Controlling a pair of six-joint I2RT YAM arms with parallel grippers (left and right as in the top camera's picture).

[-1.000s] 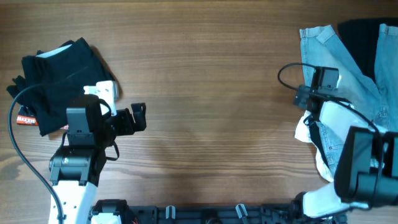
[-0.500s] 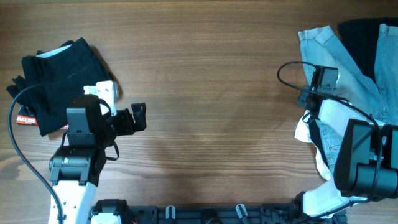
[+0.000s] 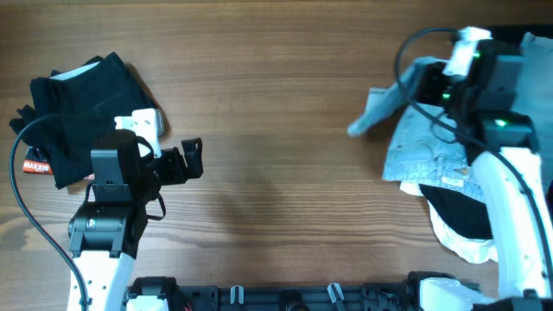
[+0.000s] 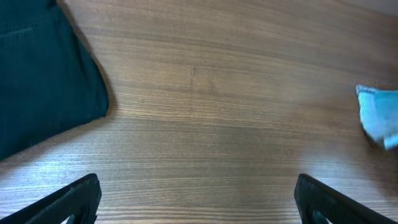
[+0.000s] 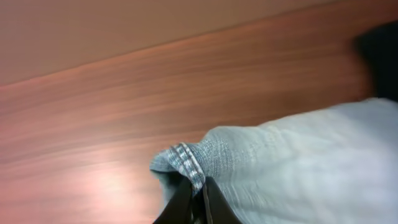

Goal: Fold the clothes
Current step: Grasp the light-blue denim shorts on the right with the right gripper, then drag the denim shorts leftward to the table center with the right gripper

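Wood table (image 3: 276, 86); right jaws pinch denim shorts (image 3: 423, 145), tips cropped.

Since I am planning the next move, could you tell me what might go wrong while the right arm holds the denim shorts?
1. The right gripper pinches only a thin hem edge of the denim shorts, so the cloth may slip out.
2. The shorts lie partly over a black-and-white garment, which may be dragged along.
3. The left gripper stands open, far off beside the black clothes. Held at one spot only, the shorts may bunch.
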